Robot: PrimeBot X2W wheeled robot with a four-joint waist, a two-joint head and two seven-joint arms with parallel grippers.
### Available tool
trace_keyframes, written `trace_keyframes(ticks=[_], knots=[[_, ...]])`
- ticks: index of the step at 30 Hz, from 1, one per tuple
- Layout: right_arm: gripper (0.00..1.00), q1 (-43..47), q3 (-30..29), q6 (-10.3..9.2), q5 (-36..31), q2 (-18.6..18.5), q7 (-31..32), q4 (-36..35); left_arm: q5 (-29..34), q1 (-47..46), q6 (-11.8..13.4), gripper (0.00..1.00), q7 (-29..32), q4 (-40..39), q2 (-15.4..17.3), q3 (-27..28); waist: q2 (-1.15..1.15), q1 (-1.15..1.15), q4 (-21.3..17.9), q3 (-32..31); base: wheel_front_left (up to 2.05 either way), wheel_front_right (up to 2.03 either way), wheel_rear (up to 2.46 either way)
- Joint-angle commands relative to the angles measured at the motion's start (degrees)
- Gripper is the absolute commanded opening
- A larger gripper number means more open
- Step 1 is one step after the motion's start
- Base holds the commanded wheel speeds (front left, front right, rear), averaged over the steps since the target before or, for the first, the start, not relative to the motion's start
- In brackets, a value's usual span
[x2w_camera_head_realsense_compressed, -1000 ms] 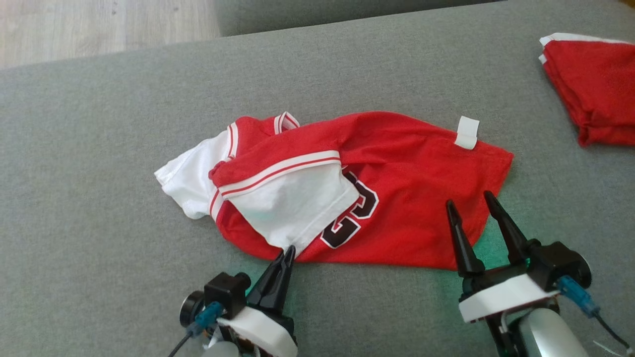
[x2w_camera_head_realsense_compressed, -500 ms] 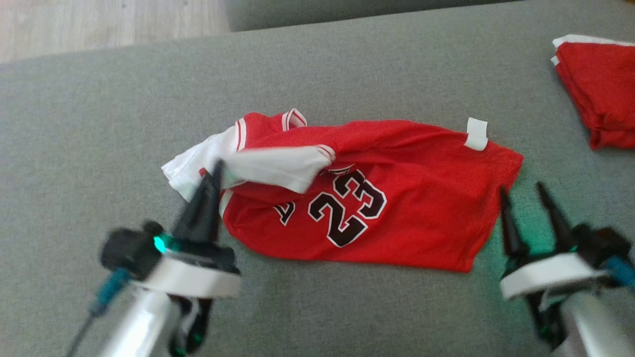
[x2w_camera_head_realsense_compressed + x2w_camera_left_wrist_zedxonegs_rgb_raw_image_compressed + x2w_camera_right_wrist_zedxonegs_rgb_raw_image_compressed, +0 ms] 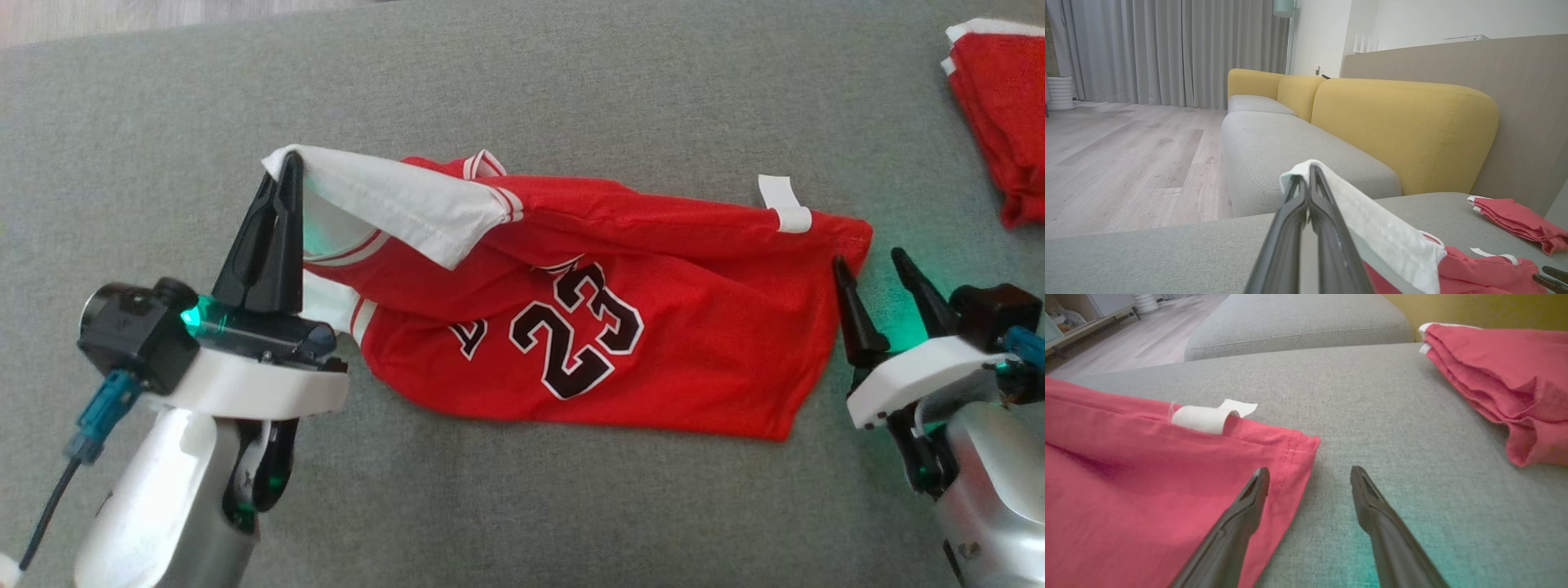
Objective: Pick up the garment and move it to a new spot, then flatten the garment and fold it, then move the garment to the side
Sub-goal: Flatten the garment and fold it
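Left hand [image 3: 291, 162] [image 3: 1306, 170]: clenched on the hem of the white sleeve [image 3: 392, 204] [image 3: 1372, 216], jaws fully together. The sleeve is lifted clear of the sofa [image 3: 571, 82] and drawn out to the left, with cloth draped over the fingertips.

Right hand [image 3: 869, 260] [image 3: 1309, 471]: released, jaws wide, low at the jersey's right hem corner. One finger sits over the red cloth, the other over bare cushion. Contact cannot be told.

Jersey [image 3: 669, 343] [image 3: 1126, 477]: red, lying across the middle of the grey sofa seat, wrinkled, body resting on the cushion.

Print: "23" [image 3: 575, 335] in black with a white outline. A partial black letter sits to its left, unreadable.

Tag [image 3: 784, 204] [image 3: 1202, 416]: white loop at the top right hem, no legible text.

Stack [image 3: 1000, 122] [image 3: 1494, 367] of folded red cloth at far right, well apart from the jersey.
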Motion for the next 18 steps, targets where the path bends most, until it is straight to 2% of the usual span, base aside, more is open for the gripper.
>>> trace_keyframes(ticks=[1,14,15,17,18], knots=[[1.0,-1.4,1.9,-0.04,1.2,-1.6,-0.8,-0.8,0.5,-2.3,0.4,0.0,-0.1,-1.8,1.7,2.4,0.0,-0.01,0.1,0.0,0.0,0.0,0.0],[1.0,-4.6,10.7,-0.04,11.1,-4.7,-2.4,2.5,0.8,-2.0,0.5,0.0,-0.1,-0.7,2.2,1.4,0.0,-0.01,1.3,-0.6,0.0,0.0,0.0],[0.9,-4.8,11.2,-0.04,11.5,-4.9,-2.6,2.6,0.8,-2.0,0.5,0.0,-0.1,-0.7,2.2,1.3,0.0,-0.01,1.3,-0.6,0.0,0.0,0.0],[0.59,-5.0,12.1,-0.04,12.3,-5.3,-2.8,3.0,0.8,-1.9,0.5,0.0,-0.1,-0.7,2.2,1.2,0.0,-0.01,1.3,-0.8,0.0,0.0,0.0],[0.49,-5.1,12.5,-0.04,12.7,-5.4,-2.8,3.1,0.7,-1.8,0.5,0.0,-0.1,-0.7,2.3,1.2,0.0,-0.01,1.3,-0.8,0.0,0.0,0.0]])
